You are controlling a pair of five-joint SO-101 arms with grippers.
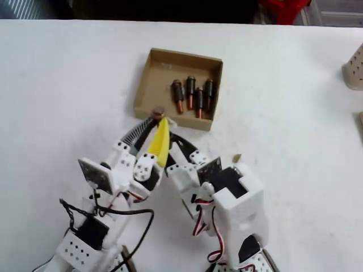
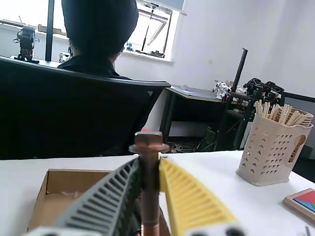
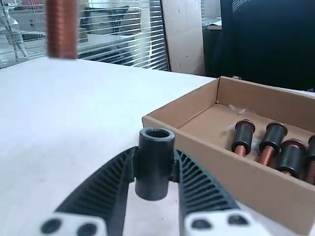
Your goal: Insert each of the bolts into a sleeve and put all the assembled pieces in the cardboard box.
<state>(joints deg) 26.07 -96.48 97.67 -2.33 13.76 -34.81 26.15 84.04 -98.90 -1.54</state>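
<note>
Nearest the arms, the right claw [image 3: 155, 160] clamps a black sleeve [image 3: 154, 167] upright, the left claw [image 2: 149, 169] pinches a seemingly last bolt [image 2: 149, 143] nearby, not yet inserted, and beyond on the worktop [image 1: 283, 113] the cardboard box [image 1: 152, 85] holds four assembled pieces [image 1: 193, 93].

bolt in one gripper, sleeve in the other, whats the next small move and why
Probably slide the left gripper sideways until its bolt sits straight above the sleeve held upright in the right gripper, before lowering it. The right wrist view shows the bolt's threaded end higher than the sleeve's open mouth but off to one side.
</note>
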